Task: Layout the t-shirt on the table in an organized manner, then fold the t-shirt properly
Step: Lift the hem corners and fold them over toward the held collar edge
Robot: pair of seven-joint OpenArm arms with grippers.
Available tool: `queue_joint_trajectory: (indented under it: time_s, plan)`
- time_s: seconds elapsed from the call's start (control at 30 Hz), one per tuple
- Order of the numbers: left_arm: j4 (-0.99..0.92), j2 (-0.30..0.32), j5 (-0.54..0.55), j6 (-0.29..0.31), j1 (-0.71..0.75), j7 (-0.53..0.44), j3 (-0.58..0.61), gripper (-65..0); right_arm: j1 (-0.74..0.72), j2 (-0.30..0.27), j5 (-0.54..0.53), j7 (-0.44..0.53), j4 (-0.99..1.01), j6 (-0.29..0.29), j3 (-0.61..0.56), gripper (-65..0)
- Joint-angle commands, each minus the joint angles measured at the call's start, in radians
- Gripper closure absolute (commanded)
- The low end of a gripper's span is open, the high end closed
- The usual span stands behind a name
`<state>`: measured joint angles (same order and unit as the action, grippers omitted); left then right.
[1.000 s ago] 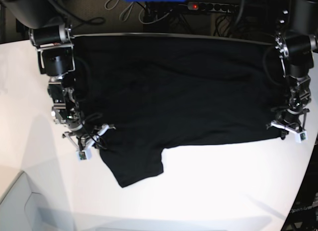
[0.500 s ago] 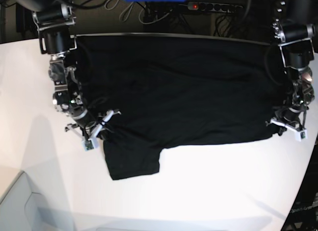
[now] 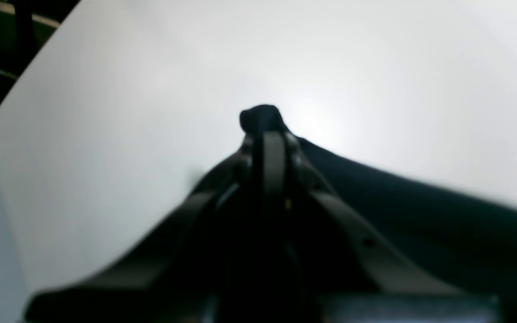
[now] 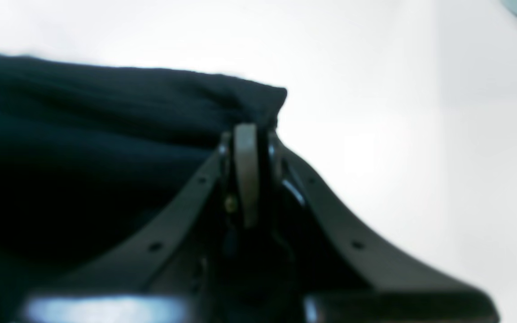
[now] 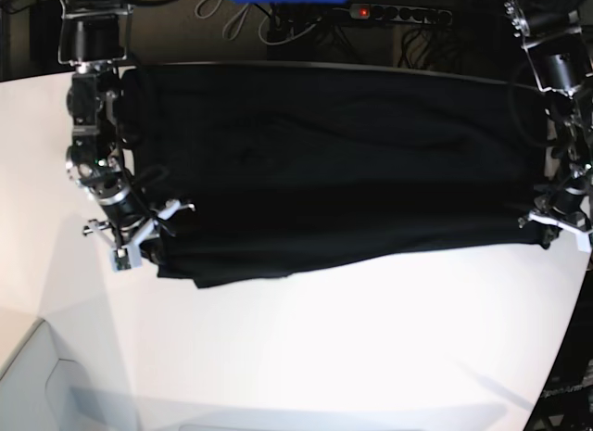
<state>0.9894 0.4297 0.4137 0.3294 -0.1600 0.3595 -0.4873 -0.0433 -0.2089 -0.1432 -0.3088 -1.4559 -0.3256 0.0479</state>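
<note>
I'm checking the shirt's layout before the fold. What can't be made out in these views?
- Base view: the t-shirt is uniformly black; no tag, print or collar shows, and its far edge merges with the dark background.
- Left wrist view: blurred; the left tool covers where cloth meets its fingers.
- Right wrist view: blurred; the right tool blocks the grasp.
- Base view: the table is cut off by the frame.

The t-shirt [image 5: 324,162] lies spread across the table's [image 5: 371,348] far half.

Robotics lab, white table [image 5: 324,357], power strip [image 5: 389,14], tangled cables [image 5: 232,14]
</note>
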Motion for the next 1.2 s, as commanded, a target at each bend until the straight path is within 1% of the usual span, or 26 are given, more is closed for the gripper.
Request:
queue_joint_trajectory:
  time_s: [0.0,0.07,0.2,0.3,0.47,0.57,0.73,0.9,1.17]
  plan:
    - [0.039,0.024,0.014,0.003,-0.005,-0.023,-0.021,0.0,0.007,-0.01,-0.008,0.023,-0.049,0.0,0.014,0.0]
    - [0.079,0.019,0.014,0.003,0.021,-0.009,-0.04,0.0,0.056,-0.01,-0.008,0.027,-0.107,0.0,0.025,0.0]
    - [0.182,-0.013,0.014,0.003,0.058,0.036,-0.081,0.0,0.142,-0.01,-0.008,0.03,-0.22,0.0,0.027,0.0]
    - [0.282,-0.035,0.014,0.003,0.106,0.085,-0.126,0.0,0.21,-0.011,-0.008,0.032,-0.299,0.0,0.027,0.0]
    - [0.431,-0.088,0.014,0.004,0.182,0.148,-0.213,0.0,0.28,-0.01,-0.008,0.032,-0.358,0.0,0.04,0.0]
    - [0.498,-0.117,0.014,0.004,0.239,0.169,-0.255,0.0,0.314,-0.01,-0.008,0.032,-0.362,0.0,0.04,0.0]
    - [0.553,-0.151,0.014,0.004,0.328,0.169,-0.294,0.0,0.36,-0.01,-0.008,0.033,-0.357,0.0,0.04,0.0]
    - [0.529,-0.164,0.014,0.004,0.386,0.166,-0.296,0.0,0.389,-0.007,-0.006,0.033,-0.337,0.0,0.033,0.0]
    - [0.523,-0.167,0.009,0.004,0.428,0.166,-0.314,0.0,0.392,-0.008,-0.006,0.033,-0.204,0.0,0.033,0.0]
